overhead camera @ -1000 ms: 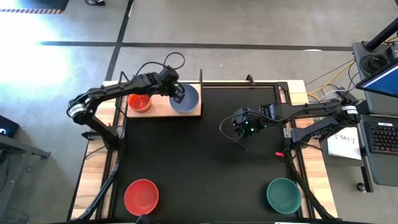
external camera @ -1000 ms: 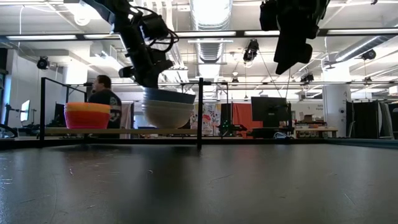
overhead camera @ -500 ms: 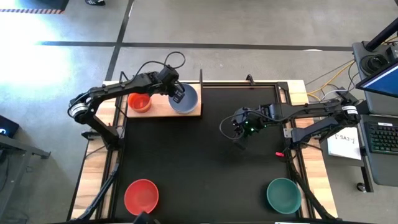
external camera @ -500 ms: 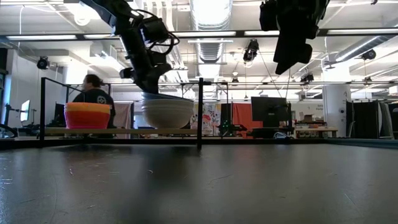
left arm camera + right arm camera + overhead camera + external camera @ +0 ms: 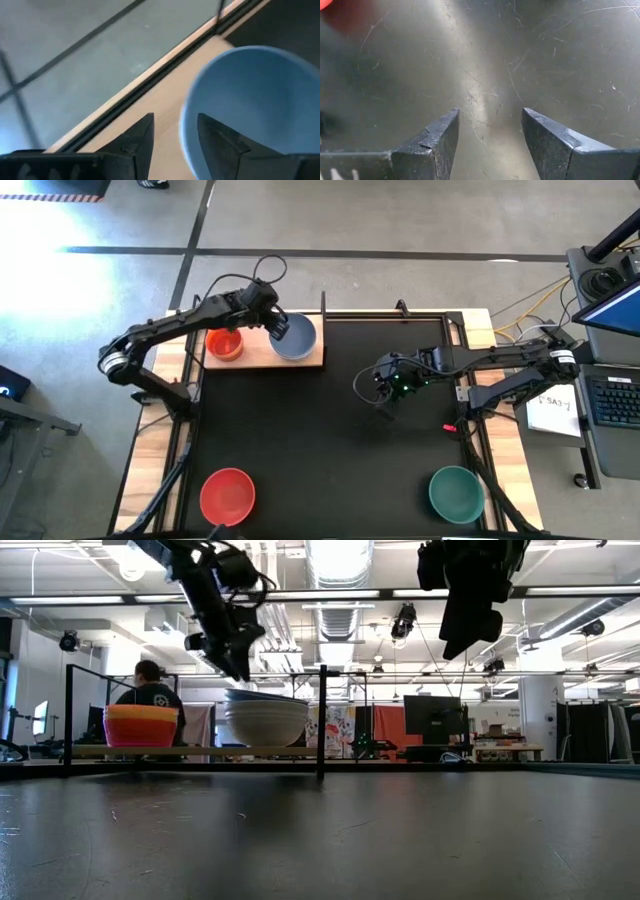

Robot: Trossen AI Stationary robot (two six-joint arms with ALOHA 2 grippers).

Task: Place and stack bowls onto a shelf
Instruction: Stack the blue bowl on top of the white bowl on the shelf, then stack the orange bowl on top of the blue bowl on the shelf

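Left gripper point(image 5: 174, 137): fingers spread, empty, above rim of pale blue plastic bowl point(image 5: 297, 337), apparently just let go. Blue bowl nests in white bowl point(image 5: 266, 724) on light-wood plank shelf point(image 5: 262, 356), upper left; small orange-red stack point(image 5: 224, 344) beside. Right gripper point(image 5: 489, 137) spread, empty, mid-mat. Red bowl point(image 5: 227, 495) and teal bowl point(image 5: 456, 492) wait at lower edge.

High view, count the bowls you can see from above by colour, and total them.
Orange-red bowl: 1
Pale blue bowl: 1
Red bowl: 1
Teal bowl: 1
Total: 4 showing from above; any nested underneath are hidden there.
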